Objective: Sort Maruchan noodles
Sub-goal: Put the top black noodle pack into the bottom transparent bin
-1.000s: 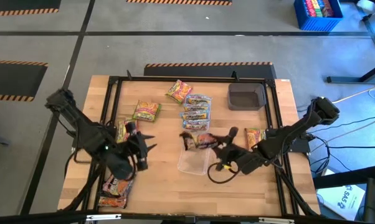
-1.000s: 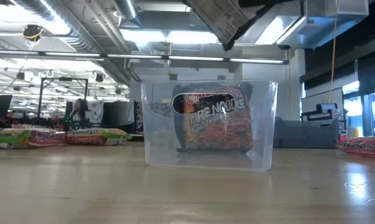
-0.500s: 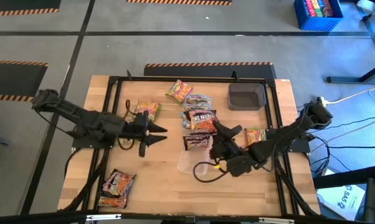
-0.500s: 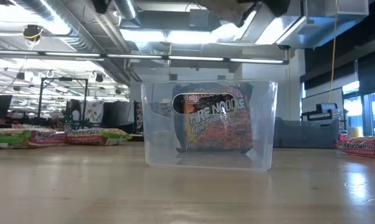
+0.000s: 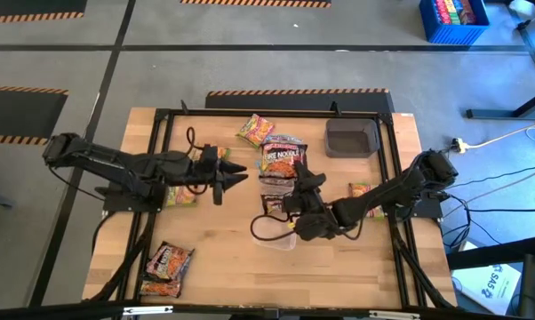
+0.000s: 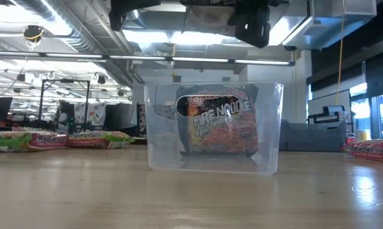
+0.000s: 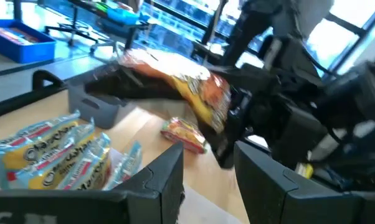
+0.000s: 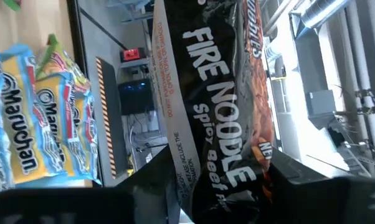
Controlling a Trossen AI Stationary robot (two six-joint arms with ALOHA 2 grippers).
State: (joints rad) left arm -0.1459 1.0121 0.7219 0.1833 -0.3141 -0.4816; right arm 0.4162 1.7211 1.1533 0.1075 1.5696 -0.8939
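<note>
My right gripper (image 5: 296, 180) is shut on a dark maroon "Fire Noodle" packet (image 5: 281, 160), held in the air above and just beyond the clear tub (image 6: 214, 127). Another maroon packet (image 6: 220, 124) stands upright on its edge inside that tub. My left gripper (image 5: 239, 173) is open and hovers left of the held packet, touching nothing; its fingers frame a gap (image 7: 209, 171). Yellow-green packets lie flat and pale blue packets (image 5: 281, 142) stand on edge in a row toward the far edge. My right gripper has the maroon packet's near end (image 8: 222, 168) pinched between its two fingers (image 8: 150, 186). The fingers come from the near right side, roughly level, lying along the packet. The packet is lifted clear and sticks out past the fingertips toward the far edge (image 5: 279, 153).
A dark grey tray (image 5: 350, 138) sits at the far right. One packet (image 5: 363, 191) lies by the right arm; two (image 5: 165, 262) lie at the near left corner, and others (image 5: 180, 191) are under the left arm. A black frame (image 5: 161, 120) rings the table.
My right gripper carried the maroon packet from over the tub toward the far edge, and the packet turned from slanting down to lying nearly level. My left gripper moved from the near left part toward the far edge and the table's middle, staying open.
</note>
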